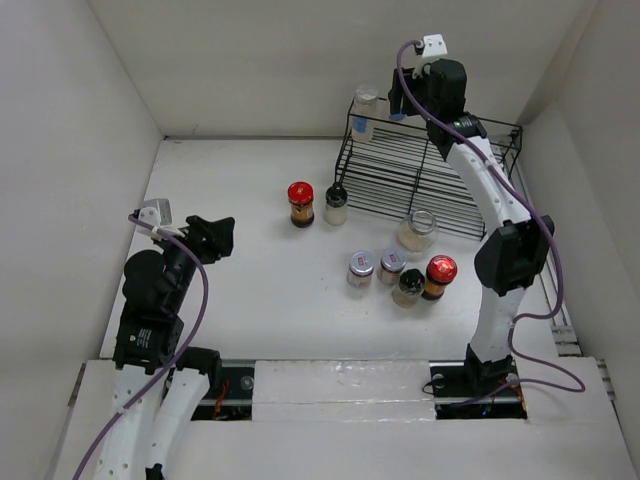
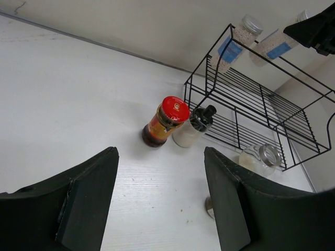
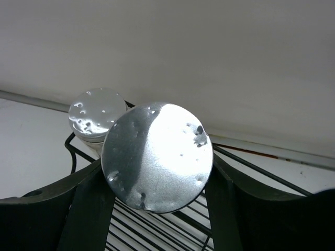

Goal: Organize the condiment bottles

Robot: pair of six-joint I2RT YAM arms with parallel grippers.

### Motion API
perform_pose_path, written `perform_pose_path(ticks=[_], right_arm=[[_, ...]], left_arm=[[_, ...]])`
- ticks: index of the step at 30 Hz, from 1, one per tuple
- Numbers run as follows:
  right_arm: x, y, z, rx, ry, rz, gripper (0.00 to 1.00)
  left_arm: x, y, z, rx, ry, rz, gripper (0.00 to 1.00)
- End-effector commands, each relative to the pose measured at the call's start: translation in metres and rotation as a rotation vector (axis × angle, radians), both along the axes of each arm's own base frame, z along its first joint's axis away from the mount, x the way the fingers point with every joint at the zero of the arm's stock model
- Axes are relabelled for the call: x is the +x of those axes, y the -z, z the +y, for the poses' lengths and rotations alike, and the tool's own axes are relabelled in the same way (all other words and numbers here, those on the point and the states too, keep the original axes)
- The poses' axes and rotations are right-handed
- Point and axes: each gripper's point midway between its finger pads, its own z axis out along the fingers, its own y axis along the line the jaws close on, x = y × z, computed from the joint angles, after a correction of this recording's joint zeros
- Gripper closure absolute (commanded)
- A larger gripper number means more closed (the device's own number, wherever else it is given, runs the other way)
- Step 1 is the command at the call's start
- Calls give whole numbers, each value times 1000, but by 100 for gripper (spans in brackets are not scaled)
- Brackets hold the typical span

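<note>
While my right end effector (image 3: 157, 206) grips one silver-lidded bottle (image 3: 157, 157) by lid at top of black wire rack (image 1: 420, 175), second silver-lidded bottle (image 3: 97, 112) stands just beside it. My left end effector (image 2: 159, 198) open, empty, above surface (image 1: 250, 290). Seven bottles on surface: two red-lidded jars (image 1: 300, 203), two black-capped bottles (image 1: 336, 205), three silver-lidded jars (image 1: 360, 268). Nine total.

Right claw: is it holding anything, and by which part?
Yes: the right claw grips a silver-lidded jar, clamped from both sides just under its lid.
</note>
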Motion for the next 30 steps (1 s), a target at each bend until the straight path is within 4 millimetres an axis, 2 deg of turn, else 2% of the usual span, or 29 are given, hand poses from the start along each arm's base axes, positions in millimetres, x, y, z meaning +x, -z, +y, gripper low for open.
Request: perform_pose_path(ticks=[1, 2, 5, 6, 8, 9, 13, 18, 22, 24, 26, 29, 30], right_arm=[[-16, -79, -2, 59, -20, -202, 57], [-14, -67, -2, 51, -20, -168, 57], [-15, -64, 0, 49, -30, -157, 57], [-7, -51, -3, 43, -21, -135, 57], [-1, -41, 0, 37, -33, -105, 57], [5, -26, 4, 29, -47, -67, 56], [20, 4, 8, 26, -45, -14, 55], [27, 22, 11, 30, -43, 19, 50], [25, 22, 15, 39, -42, 21, 27], [21, 8, 12, 43, -32, -2, 12], [17, -9, 9, 49, -20, -34, 8], [-2, -53, 6, 71, -10, -125, 7], [-16, -68, 0, 78, -1, -153, 7]], left_arm=[[2, -11, -1, 6, 11, -40, 38], [2, -11, -1, 6, 11, -40, 38], [2, -11, -1, 6, 11, -40, 38], [2, -11, -1, 6, 11, -40, 38], [2, -11, -1, 6, 11, -40, 38], [2, -11, -1, 6, 11, -40, 38], [2, -11, -1, 6, 11, -40, 38], [2, -11, -1, 6, 11, -40, 38], [2, -11, -1, 6, 11, -40, 38], [2, -11, -1, 6, 11, -40, 38], [2, -11, -1, 6, 11, -40, 38], [2, -11, -1, 6, 11, -40, 38], [2, -11, -1, 6, 11, -40, 38]])
